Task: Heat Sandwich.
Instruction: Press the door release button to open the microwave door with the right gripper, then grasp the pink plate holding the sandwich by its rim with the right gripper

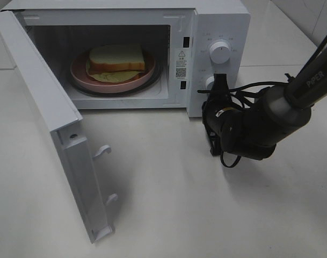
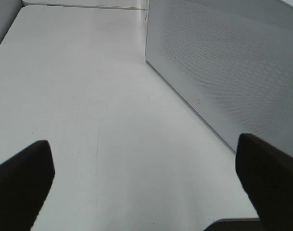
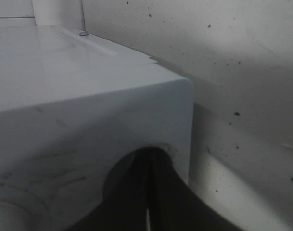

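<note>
White tabletop; white microwave at far side, door swung wide to left. Sandwich inside cavity on pink plate: white bread, tan crust, pale yellow-green filling showing at near edge. Right gripper reaches in from right, tip at lower knob, jaws pressed together. Left gripper low over table, fingers spread wide, beside perforated panel

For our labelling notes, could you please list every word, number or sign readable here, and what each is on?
"PiPER": on the right arm.
Print on the sticker with a square code, on the microwave front frame: too small to read.
Markings around the upper dial: too small to read.
Both wrist views: no text.
</note>
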